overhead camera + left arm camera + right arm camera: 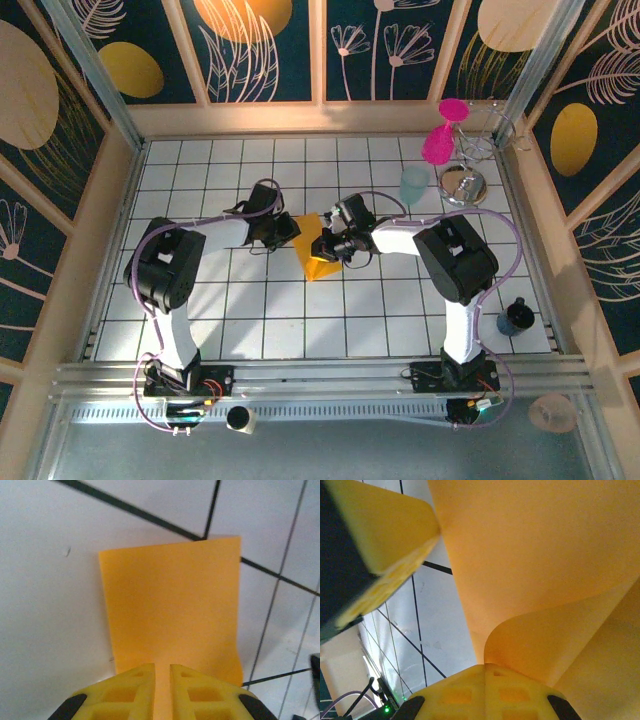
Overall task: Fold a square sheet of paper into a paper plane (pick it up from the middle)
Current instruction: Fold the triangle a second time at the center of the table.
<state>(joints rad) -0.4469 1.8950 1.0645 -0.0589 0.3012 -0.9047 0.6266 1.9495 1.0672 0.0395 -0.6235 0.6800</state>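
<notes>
L gripper (162,667) (285,232): yellow ribbed fingers nearly together, thin slit btwn them; just over the near edge of the square sheet of orange-yellow paper (170,610) (315,262).
R gripper (485,667) (330,245): yellow fingers pressed tight together, clamped on the same sheet; paper fans out from btwn the tips.
Gripper layout, top view: L gripper on the sheet's left, R gripper on its right, facing each other w/ the paper btwn them.
Sheet shape: not flat. Left wrist view shows a smooth panel w/ a straight far edge and square corners. Right wrist view shows a flap curling in a soft bend just past the R fingertips. From above it narrows to a point on the near side.
Sheet place: abt mid-table, over the white tiled tabletop w/ dark grid lines (250,320). Can't tell how much of it touches the tiles.
Far right of table: pale teal plastic cup (414,184); just beside it a round shiny metal disc (463,184) and a bright pink object on a wire stand (437,145). All well apart from the sheet.
Near right edge: small dark blue bottle (515,318), by the R arm's base side.
</notes>
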